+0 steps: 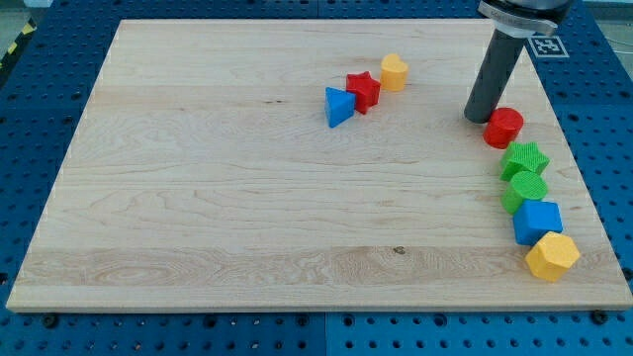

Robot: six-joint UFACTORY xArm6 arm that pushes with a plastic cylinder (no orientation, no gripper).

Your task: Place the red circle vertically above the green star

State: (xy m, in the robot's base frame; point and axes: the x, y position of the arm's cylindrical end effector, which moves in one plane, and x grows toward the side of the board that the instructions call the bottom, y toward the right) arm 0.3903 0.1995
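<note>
The red circle [503, 128] lies near the board's right edge, just above the green star [524, 159], close to or touching it. My tip [482, 117] stands right beside the red circle, at its upper left, touching or nearly touching it. The dark rod rises from there to the view's top.
Below the green star a chain runs down the right edge: a green round block [524, 189], a blue block [537, 221], a yellow hexagon [552, 256]. At top centre sit a blue triangle [338, 106], a red star [363, 91] and a yellow block [394, 71]. The wooden board [198, 178] lies on a blue pegboard.
</note>
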